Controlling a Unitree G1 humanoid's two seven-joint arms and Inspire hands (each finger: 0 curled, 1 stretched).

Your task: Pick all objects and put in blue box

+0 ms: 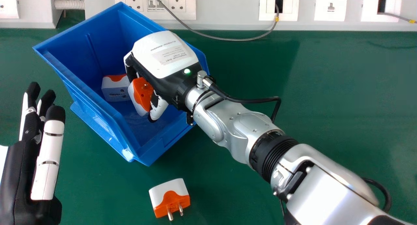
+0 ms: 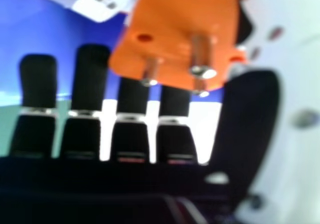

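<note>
Right hand [image 1: 163, 55] is inside the blue open-topped plastic box [image 1: 75, 60], pinching a white and orange block-shaped plug adapter [image 1: 143, 91] between thumb and fingers. Held adapter is tilted; body white, rounded, pin face orange, smooth, bearing three round metal pins and two small recesses. Position: over the box floor; contact with the floor cannot be told. A second white plug adapter with orange trim [image 1: 116, 89] lies on the box floor beside the left long wall, sockets showing on its side. A third adapter, white with an orange pin end [image 1: 171, 199], lies on the green tabletop [image 1: 325, 88], near the box's nearest corner and well apart from the tabletop's far edge, pins towards the robot. Left hand [image 1: 22, 176] at the head view's left edge, fingers extended.
</note>
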